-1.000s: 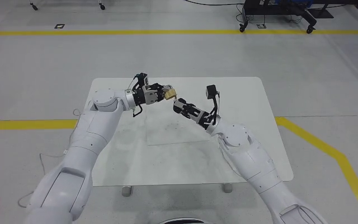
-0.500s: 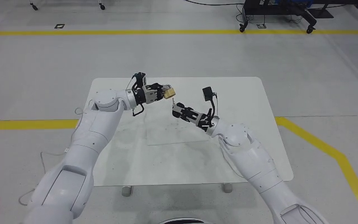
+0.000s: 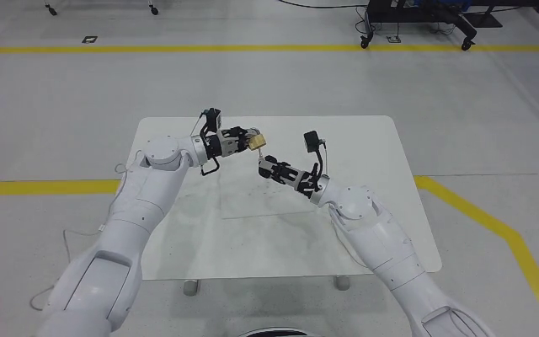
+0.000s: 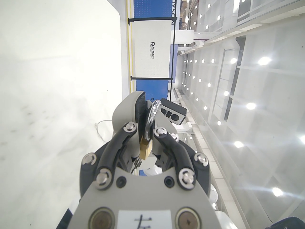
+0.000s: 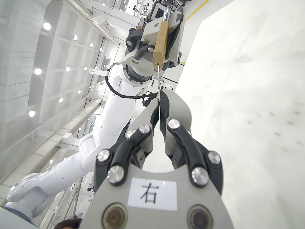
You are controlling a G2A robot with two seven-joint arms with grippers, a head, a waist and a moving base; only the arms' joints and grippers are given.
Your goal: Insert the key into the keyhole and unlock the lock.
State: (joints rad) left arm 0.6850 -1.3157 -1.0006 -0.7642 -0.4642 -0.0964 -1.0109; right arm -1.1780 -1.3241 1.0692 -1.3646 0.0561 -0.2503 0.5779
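One key [image 5: 158, 79]: a thin metal blade. Its tip meets the keyhole end of the lock, but you cannot tell how deep it sits.
Lock [image 5: 160, 45]: a small brass padlock with a steel shackle, held in the air with its keyhole end facing the key.
Right gripper [image 5: 160, 96]: its fingers are pressed together on the head of the key, just beside the lock's keyhole end and in line with the lock's body.
Left gripper [image 4: 149, 114]: its fingers are closed on the lock at the shackle end, and the brass body is plain to see.
Step in hand: I judge this to be the insertion. Key and keyhole are lined up and touching, and the shackle looks closed, so the turn is not yet made.
Next move: you would push the key straight along the lock's long axis until it seats, then twist it about that axis. The left grip must hold the lock firm against the twist.
Left arm: its elbow is bent and its forearm comes to the lock from the side away from the key.
Right arm: it stretches forward, its wrist pointing at the lock's keyhole end.
Table [image 3: 362, 143]: a white top lying under the lock, well apart from it.
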